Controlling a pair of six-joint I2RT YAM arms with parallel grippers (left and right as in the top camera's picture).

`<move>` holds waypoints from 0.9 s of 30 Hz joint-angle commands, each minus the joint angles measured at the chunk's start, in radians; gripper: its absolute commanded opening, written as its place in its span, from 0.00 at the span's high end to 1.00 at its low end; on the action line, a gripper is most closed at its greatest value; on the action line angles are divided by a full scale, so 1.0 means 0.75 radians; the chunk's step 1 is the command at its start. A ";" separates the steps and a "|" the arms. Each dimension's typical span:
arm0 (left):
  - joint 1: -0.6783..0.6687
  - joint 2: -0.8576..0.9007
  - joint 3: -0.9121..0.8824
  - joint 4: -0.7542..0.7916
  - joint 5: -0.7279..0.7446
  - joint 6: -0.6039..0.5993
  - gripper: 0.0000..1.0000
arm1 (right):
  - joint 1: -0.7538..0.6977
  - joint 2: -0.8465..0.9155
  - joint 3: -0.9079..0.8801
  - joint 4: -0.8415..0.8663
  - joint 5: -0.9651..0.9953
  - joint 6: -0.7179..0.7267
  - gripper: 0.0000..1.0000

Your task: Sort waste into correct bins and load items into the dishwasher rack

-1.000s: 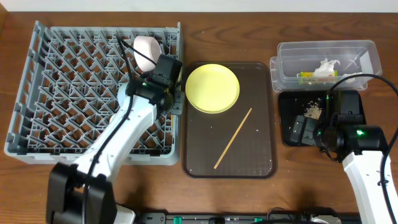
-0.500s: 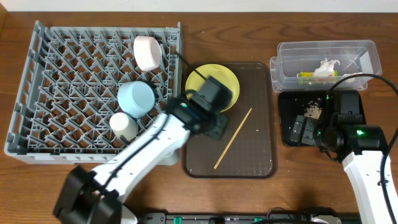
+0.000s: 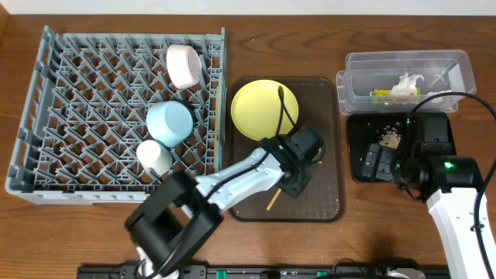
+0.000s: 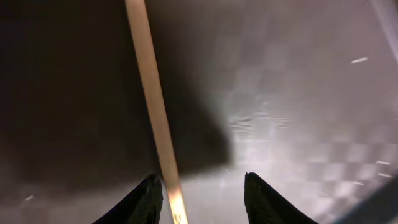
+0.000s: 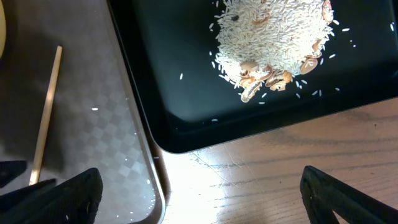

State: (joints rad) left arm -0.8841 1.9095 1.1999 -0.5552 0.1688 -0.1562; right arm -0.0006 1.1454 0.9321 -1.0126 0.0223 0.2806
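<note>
My left gripper (image 3: 296, 174) is low over the brown serving tray (image 3: 322, 198), open, and straddles a wooden chopstick (image 3: 273, 202). In the left wrist view the chopstick (image 4: 152, 106) runs between the fingertips, close to the left one (image 4: 144, 200). The yellow plate (image 3: 264, 110) lies on the same tray. The white bowl (image 3: 184, 66), light blue bowl (image 3: 170, 122) and white cup (image 3: 155, 156) sit in the grey rack (image 3: 77, 116). My right gripper (image 3: 372, 163) is open and empty above the black tray (image 3: 434, 124) that holds rice scraps (image 5: 273, 37).
The clear tub (image 3: 457, 74) at the back right holds crumpled tissue (image 3: 406, 84) and a yellow-green wrapper (image 3: 381, 94). The right wrist view shows the brown tray's edge (image 5: 140, 143) beside the black tray (image 5: 186, 112), with bare wooden table (image 5: 280, 174) below.
My left arm swung right from the rack, over the yellow plate, down onto the chopstick on the brown tray. The blue bowl and cup now show in the rack. The right arm stayed still.
</note>
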 commanded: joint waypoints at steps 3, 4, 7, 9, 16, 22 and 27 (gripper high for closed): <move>-0.004 0.105 -0.006 -0.005 -0.051 -0.005 0.55 | -0.020 -0.002 0.006 -0.001 0.004 -0.007 0.01; -0.005 0.116 -0.006 -0.007 -0.051 -0.015 0.55 | -0.020 -0.002 0.006 -0.001 0.004 -0.007 0.01; -0.008 0.133 -0.006 -0.015 -0.051 -0.054 0.65 | -0.020 -0.002 0.006 -0.001 0.004 -0.007 0.01; -0.008 0.131 -0.005 -0.019 -0.050 -0.054 0.77 | -0.020 -0.002 0.006 -0.001 0.004 -0.007 0.01; -0.007 0.051 0.005 -0.039 -0.052 -0.053 0.89 | -0.020 -0.002 0.006 -0.001 0.004 -0.007 0.01; -0.001 -0.126 0.024 -0.066 -0.090 -0.051 0.89 | -0.020 -0.002 0.006 -0.002 0.004 -0.007 0.01; 0.042 -0.315 0.024 -0.112 -0.284 -0.047 0.89 | -0.020 -0.002 0.006 -0.002 0.004 -0.007 0.01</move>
State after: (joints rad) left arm -0.8799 1.7638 1.2160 -0.6220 0.0742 -0.1867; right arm -0.0006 1.1454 0.9321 -1.0126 0.0227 0.2806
